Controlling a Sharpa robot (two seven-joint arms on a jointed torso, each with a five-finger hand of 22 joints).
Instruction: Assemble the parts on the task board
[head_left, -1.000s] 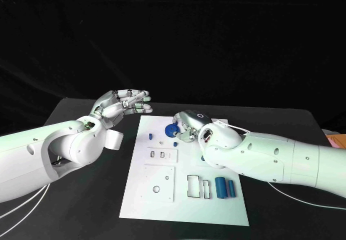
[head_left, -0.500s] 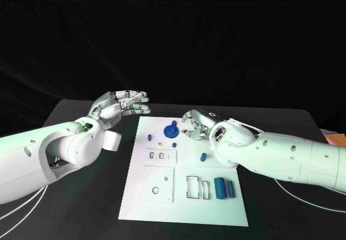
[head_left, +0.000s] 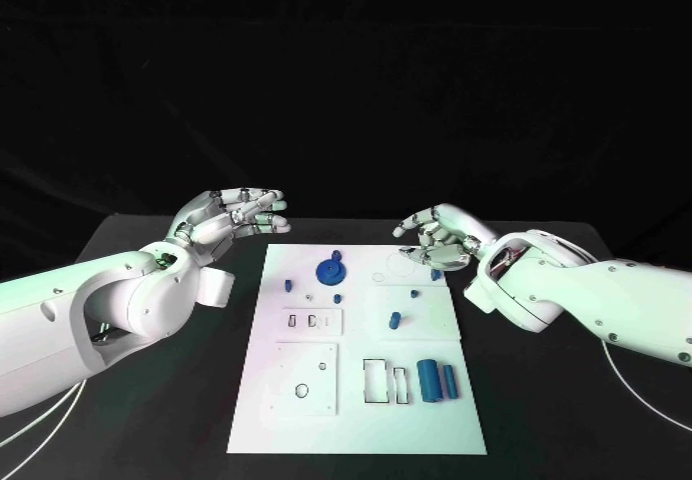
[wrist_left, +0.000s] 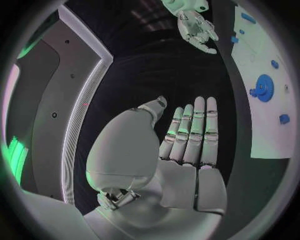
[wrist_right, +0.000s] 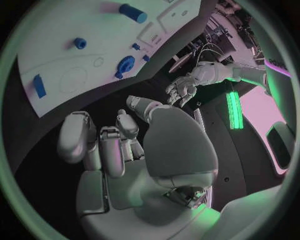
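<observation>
No readable writing or brand mark is being shown on the task board or on the arms. The black table is being covered in the middle by the white board, and a dark backdrop is being seen behind it.

On the board, a blue round wheel-shaped part is being seen near the far edge, with small blue parts beside it. A small blue peg is being seen near the middle, and two blue cylinders are lying side by side near the right edge, just beside narrow rectangular slots.

The left hand is being held above the table just beyond the far left corner of the board, apart from every part; its fingers are bent forward but are holding nothing. In the left wrist view this hand is being shown with fingers straight and side by side.

The right hand is being held above the far right corner of the board, near a small blue peg there but not touching it. Its fingers are loosely curled, and nothing is being gripped.
</observation>
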